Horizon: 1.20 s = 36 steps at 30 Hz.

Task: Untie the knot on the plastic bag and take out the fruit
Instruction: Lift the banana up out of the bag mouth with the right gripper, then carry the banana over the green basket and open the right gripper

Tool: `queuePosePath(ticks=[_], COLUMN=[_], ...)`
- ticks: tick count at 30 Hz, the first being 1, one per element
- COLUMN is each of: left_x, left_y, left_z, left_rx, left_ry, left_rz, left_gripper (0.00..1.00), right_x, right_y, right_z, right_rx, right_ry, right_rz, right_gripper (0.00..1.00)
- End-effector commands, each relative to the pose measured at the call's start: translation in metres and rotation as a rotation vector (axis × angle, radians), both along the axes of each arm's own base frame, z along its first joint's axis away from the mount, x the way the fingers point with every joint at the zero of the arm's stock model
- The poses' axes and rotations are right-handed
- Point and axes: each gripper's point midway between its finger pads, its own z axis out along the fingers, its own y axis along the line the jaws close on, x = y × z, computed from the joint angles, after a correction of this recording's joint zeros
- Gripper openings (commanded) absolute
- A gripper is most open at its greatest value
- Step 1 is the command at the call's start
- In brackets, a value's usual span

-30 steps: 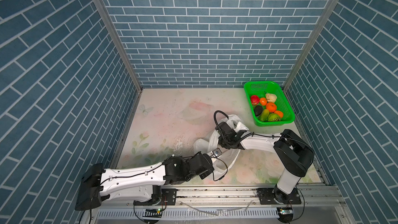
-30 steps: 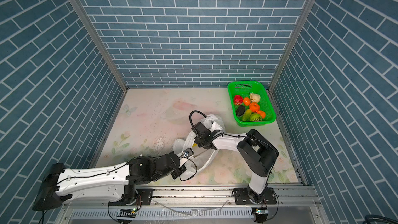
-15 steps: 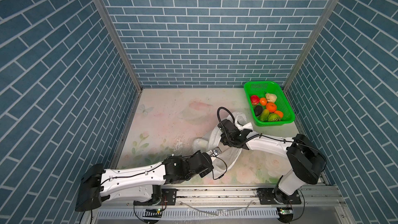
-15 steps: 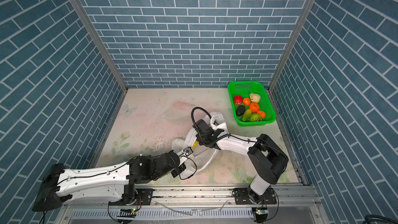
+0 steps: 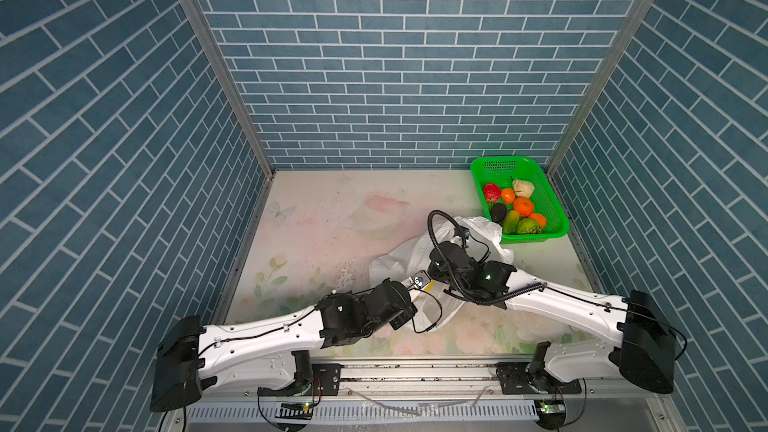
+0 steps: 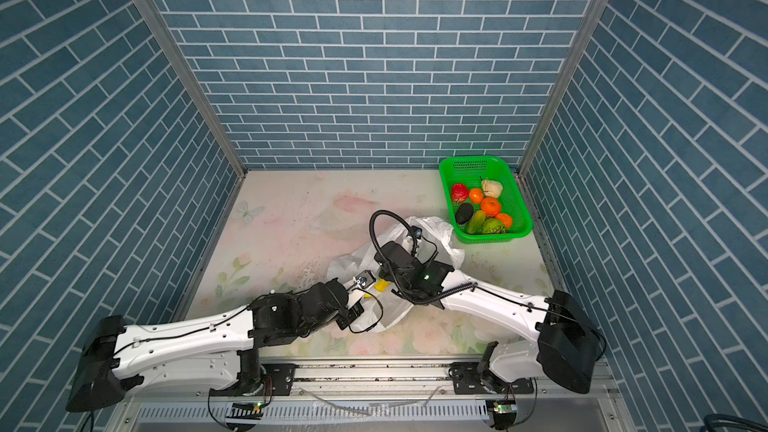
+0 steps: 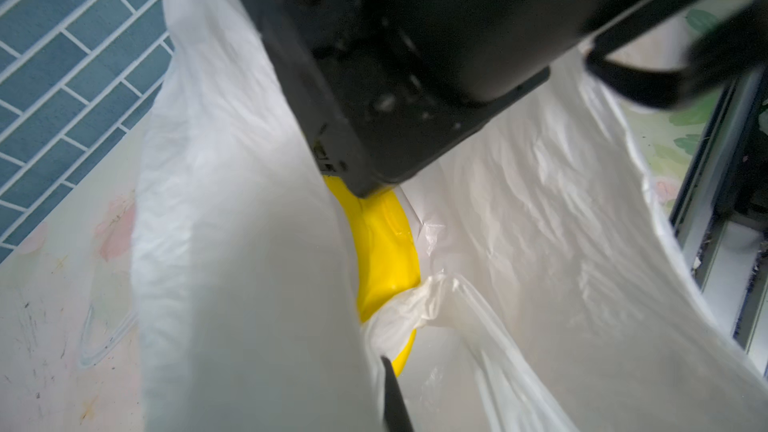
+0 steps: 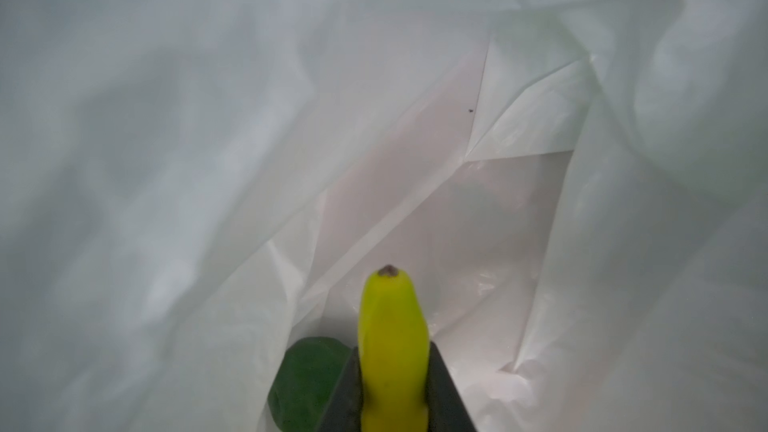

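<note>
Right wrist view: right pincer point(image 8: 393, 392) clamped across banana point(image 8: 392, 322), lower centre, inside plastic bag point(image 8: 208, 118); green fruit point(image 8: 307, 380) just beside it. Banana looks light, stiff and smooth: mid-body grip is fine, but may slip. Bag film is soft and clingy. Left pincer point(image 7: 392, 398) closed, seemingly pinching the bag rim. More fruit point(image 5: 523, 206) in green basket point(image 5: 555, 218), right side. No readable labels.

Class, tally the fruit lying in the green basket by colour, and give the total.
Red fruit: 1
Orange fruit: 3
Cream fruit: 1
Dark fruit: 1
Green fruit: 2
Total in the green basket: 8
</note>
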Motion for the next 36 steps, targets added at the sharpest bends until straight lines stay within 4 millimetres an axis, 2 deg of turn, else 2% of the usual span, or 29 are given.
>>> queuePosePath(ticks=[1,4,11,16,23,29,36], left_x=[-0.002,-0.005,-0.003,-0.004,-0.001,-0.007,-0.022], left_y=[-0.015,-0.020,-0.030,-0.030,-0.032,-0.041,-0.045], left_z=[0.013,0.015,0.016,0.015,0.018,0.017,0.019], left_rx=[-0.042,-0.060,-0.042,-0.042,-0.020,-0.018,-0.034], left_ry=[0.002,0.013,0.024,0.045,0.064,0.104,0.157], left_rz=[-0.056,-0.079,-0.099,-0.107,-0.131,-0.173,-0.242], left_gripper=[0.00,0.00,0.00,0.00,0.00,0.00,0.00], right_x=[-0.001,-0.003,-0.011,-0.010,-0.006,0.006,0.035], right_y=[-0.046,-0.064,-0.078,-0.092,-0.100,-0.119,-0.161], right_z=[0.013,0.032,0.061,0.102,0.158,0.195,0.222], right_rx=[-0.161,-0.193,-0.214,-0.235,-0.237,-0.229,-0.245], right_ry=[-0.076,-0.117,-0.155,-0.243,-0.346,-0.420,-0.488], right_rz=[-0.068,-0.089,-0.049,-0.055,-0.040,-0.082,-0.188], right_gripper=[0.11,0.11,0.10,0.10,0.09,0.07,0.07])
